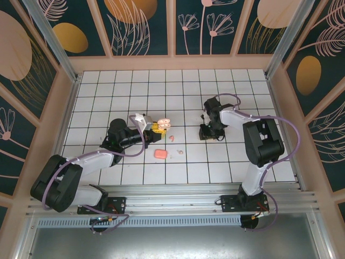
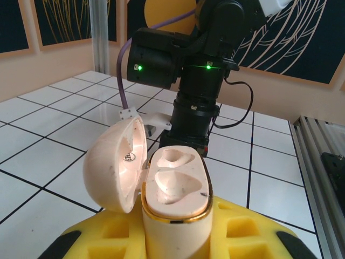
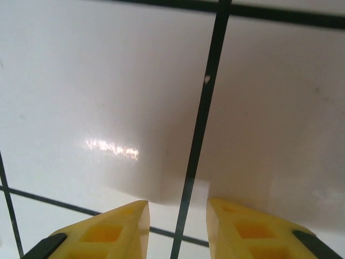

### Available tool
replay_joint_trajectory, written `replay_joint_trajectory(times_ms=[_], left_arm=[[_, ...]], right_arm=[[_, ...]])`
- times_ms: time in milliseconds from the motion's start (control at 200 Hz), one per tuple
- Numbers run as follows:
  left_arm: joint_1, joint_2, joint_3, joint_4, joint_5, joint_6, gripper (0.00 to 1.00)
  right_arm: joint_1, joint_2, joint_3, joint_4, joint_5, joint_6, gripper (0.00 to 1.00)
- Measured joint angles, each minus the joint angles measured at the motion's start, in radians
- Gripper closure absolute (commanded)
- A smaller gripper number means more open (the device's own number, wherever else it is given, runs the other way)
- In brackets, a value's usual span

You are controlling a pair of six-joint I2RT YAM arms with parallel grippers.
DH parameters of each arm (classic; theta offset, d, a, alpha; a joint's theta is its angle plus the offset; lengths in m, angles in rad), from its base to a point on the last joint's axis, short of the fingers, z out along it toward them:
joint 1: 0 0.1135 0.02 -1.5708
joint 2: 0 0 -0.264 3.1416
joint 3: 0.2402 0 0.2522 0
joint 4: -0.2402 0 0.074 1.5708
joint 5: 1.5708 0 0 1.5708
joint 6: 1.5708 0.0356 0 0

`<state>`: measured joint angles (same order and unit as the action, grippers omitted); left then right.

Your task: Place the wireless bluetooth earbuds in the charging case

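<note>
My left gripper (image 1: 156,128) (image 2: 175,234) is shut on a beige charging case (image 2: 175,189) with a gold rim, held upright between the yellow pads (image 2: 108,237). Its lid (image 2: 116,164) hangs open to the left, and both sockets are empty. Two tiny earbuds lie on the tiles: one (image 1: 171,138) just right of the held case (image 1: 164,124), the other (image 1: 180,152) nearer the front. My right gripper (image 1: 207,132) (image 3: 178,210) points down at a tile, right of the earbuds. It is open, with nothing between its yellow fingertips (image 3: 124,226) and a black grout line running under the gap.
A closed salmon-pink case (image 1: 160,154) lies on the tiles beside the nearer earbud. The right arm's black wrist (image 2: 199,91) stands well to the right of the held case. Pink walls (image 1: 172,62) ring the white tiled floor; a metal rail (image 1: 178,194) runs along the near edge.
</note>
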<state>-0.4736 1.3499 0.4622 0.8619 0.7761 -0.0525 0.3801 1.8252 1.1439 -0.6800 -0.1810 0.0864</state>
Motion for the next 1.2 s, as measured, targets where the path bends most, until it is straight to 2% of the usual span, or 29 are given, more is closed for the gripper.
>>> replay_joint_trajectory(times_ms=[320, 576, 1196], left_arm=[[0.000, -0.006, 0.000, -0.014, 0.001, 0.000, 0.89], [0.000, -0.007, 0.000, -0.014, 0.001, 0.005, 0.89], [0.000, -0.035, 0.004, -0.056, 0.000, 0.044, 0.89]], right_arm=[[0.050, -0.041, 0.021, -0.129, 0.061, 0.034, 0.63], [-0.068, -0.177, -0.023, -0.114, 0.060, 0.168, 0.54], [-0.081, -0.045, -0.027, -0.038, 0.023, 0.212, 0.55]])
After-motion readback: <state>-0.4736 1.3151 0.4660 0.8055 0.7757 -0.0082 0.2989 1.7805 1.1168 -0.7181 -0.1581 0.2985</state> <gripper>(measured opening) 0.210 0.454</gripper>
